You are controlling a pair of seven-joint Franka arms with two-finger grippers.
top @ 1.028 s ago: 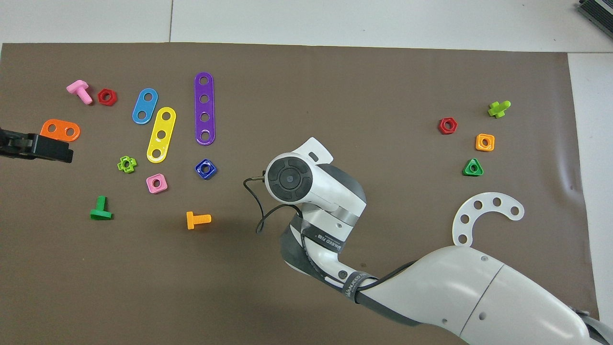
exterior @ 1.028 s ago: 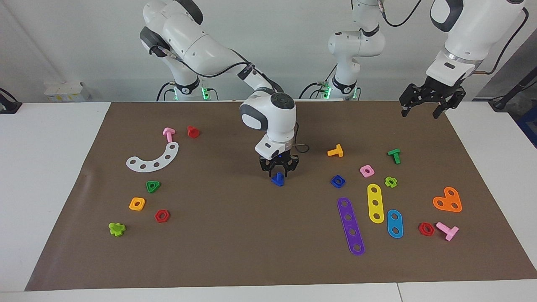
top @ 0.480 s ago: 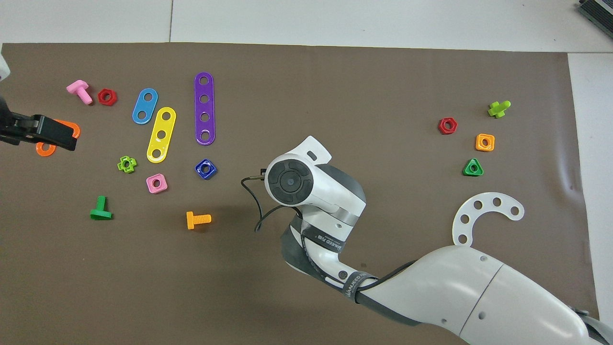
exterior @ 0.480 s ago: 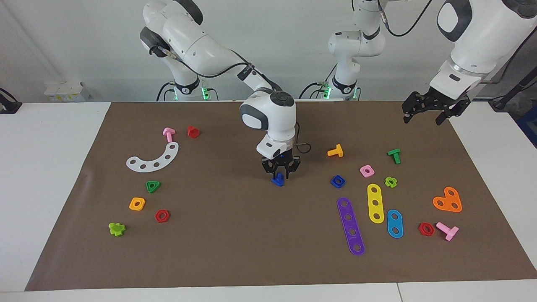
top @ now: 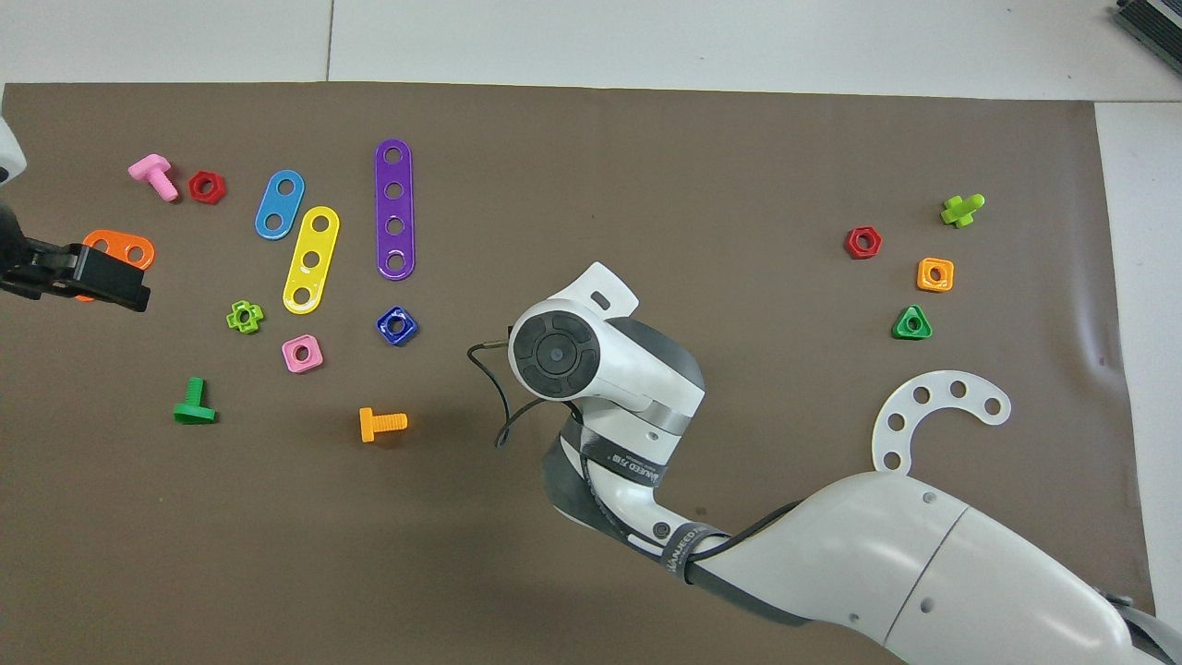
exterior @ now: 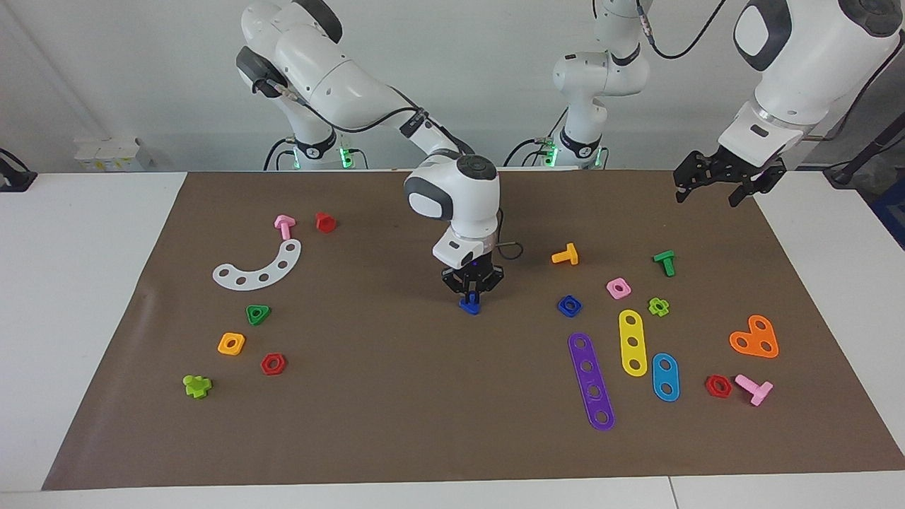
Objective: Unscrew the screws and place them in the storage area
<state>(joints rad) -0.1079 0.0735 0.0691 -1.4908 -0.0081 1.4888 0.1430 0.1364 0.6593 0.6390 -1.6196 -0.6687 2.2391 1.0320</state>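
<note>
- Brown paper mat (exterior: 396, 410) covers the table's middle, matte and faintly creased; we see loose plastic parts strewn at both its ends.
- White curved strip (exterior: 260, 266) with five holes lies toward the right arm's end; a purple strip (exterior: 591, 381), a yellow strip (exterior: 632, 342) and a light-blue strip (exterior: 664, 376) lie flat toward the left arm's end.
- Our right gripper (exterior: 471, 295) points straight down at the mat's middle, its fingers clenched on the dark-blue bolt (exterior: 469, 305), which sits at the mat; nothing crowds it.
- Our left gripper (exterior: 710, 189) hangs, fingers released and empty, over the mat's edge at the left arm's end.
- The bolt looks glossy, small, its head flat; from overhead the right arm's wrist hides it.
- The dark-blue square nut (exterior: 569, 305), round-holed, lies apart from the bolt, beside the purple strip's nearer end, with a pink square nut (exterior: 618, 288) and an orange bolt (exterior: 565, 255) near.
</note>
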